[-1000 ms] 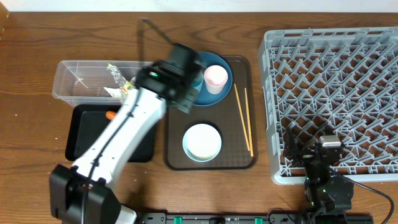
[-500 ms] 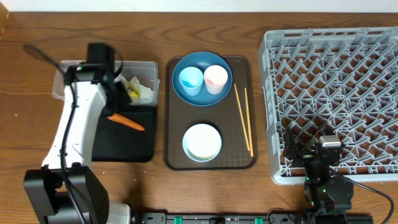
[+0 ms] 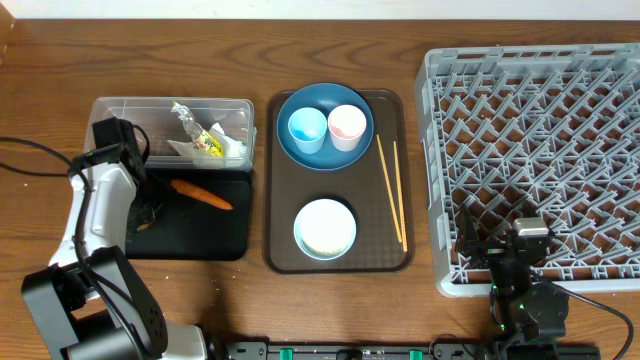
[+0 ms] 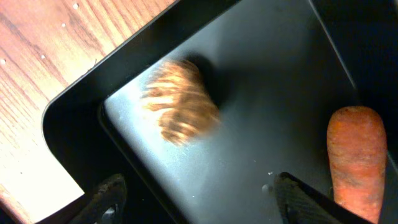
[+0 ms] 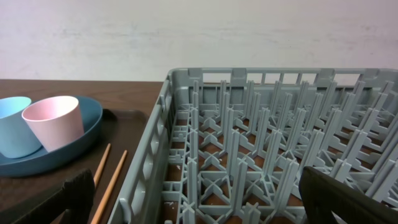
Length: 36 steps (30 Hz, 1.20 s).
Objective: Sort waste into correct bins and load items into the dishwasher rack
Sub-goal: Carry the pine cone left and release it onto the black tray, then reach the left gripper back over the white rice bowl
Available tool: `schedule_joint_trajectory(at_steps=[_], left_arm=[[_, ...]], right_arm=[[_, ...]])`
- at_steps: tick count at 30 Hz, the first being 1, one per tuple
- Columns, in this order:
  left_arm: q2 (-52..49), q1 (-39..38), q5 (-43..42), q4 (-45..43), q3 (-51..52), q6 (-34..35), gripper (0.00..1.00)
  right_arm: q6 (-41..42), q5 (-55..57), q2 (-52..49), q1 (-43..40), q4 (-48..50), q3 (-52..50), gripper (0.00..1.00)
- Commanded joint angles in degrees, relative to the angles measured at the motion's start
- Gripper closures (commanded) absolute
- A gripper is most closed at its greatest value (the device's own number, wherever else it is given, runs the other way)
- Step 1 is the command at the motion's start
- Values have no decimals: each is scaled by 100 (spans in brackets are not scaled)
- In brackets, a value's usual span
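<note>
While I watch from overhead, the left end effector hangs over the left part of the black tray at the frame's left. Its fingers are spread wide with nothing between them. The brown lump, blurred in the left wrist view, is falling near the tray's corner, apart from the carrot lying in the same tray. Above it, the clear tub holds the wrapper and white paper. At centre, the serving tray carries the blue plate with the light blue cup and pink cup on it, the white bowl and the chopsticks. The right end effector rests fully open and empty at the lower edge of the rack.
</note>
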<state>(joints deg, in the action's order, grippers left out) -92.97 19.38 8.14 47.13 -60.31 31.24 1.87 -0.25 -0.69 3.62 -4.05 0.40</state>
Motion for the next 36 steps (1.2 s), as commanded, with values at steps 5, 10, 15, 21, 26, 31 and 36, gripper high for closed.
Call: schedule_joint_trajectory(at_steps=[5, 10, 15, 21, 26, 31, 36], left_arm=[[105, 22, 92, 39, -76, -225, 20], [352, 15, 31, 269, -422, -278, 16], [861, 4, -634, 184, -682, -863, 10], [1456, -446, -1106, 22, -765, -1263, 11], [1419, -1421, -1379, -114, -765, -1259, 11], [1180, -2623, -1377, -297, -765, -1263, 12], [874, -3777, -1375, -319, -765, -1429, 12]], right_arm=[[-68, -2, 24, -155, -22, -9, 1], [-68, -2, 24, -155, -22, -9, 1], [-68, -2, 26, -155, -22, -9, 1], [-68, -2, 26, -155, -22, -9, 1], [-68, -2, 26, -155, -22, -9, 1], [-68, -2, 24, -155, -22, -9, 1], [-68, -2, 26, -155, -22, -9, 1]])
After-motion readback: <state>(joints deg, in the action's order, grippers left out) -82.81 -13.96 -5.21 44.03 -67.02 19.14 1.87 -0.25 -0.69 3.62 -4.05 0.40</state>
